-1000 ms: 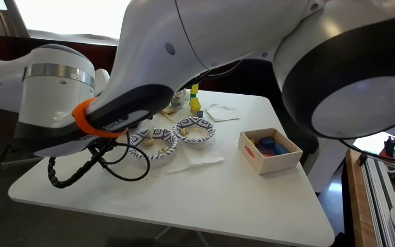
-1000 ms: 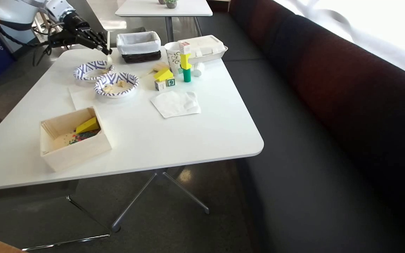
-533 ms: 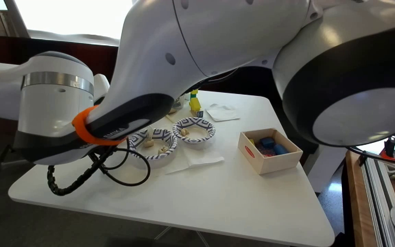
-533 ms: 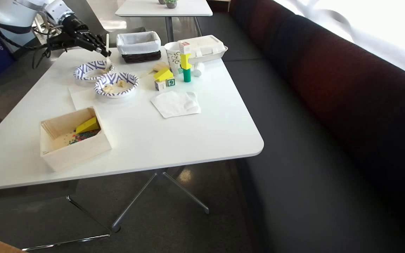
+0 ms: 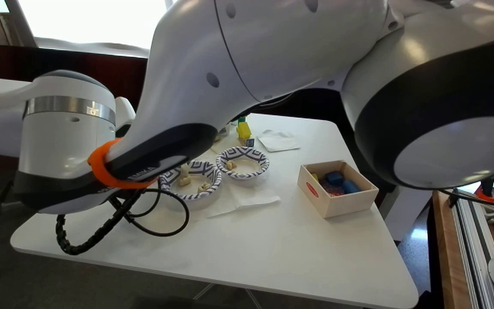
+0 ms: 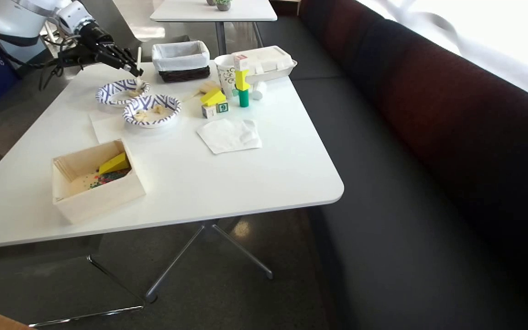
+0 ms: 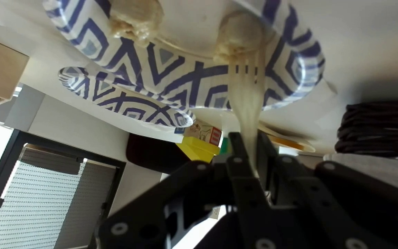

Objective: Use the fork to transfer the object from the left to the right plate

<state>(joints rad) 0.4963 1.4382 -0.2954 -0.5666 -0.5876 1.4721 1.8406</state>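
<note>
Pinching fork [image 7: 247,105] | handle between jaws | tines well beyond them

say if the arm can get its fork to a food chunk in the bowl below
Likely yes: the fork in the gripper ends right at one chunk, perhaps touching, and nothing shows between them.
</note>
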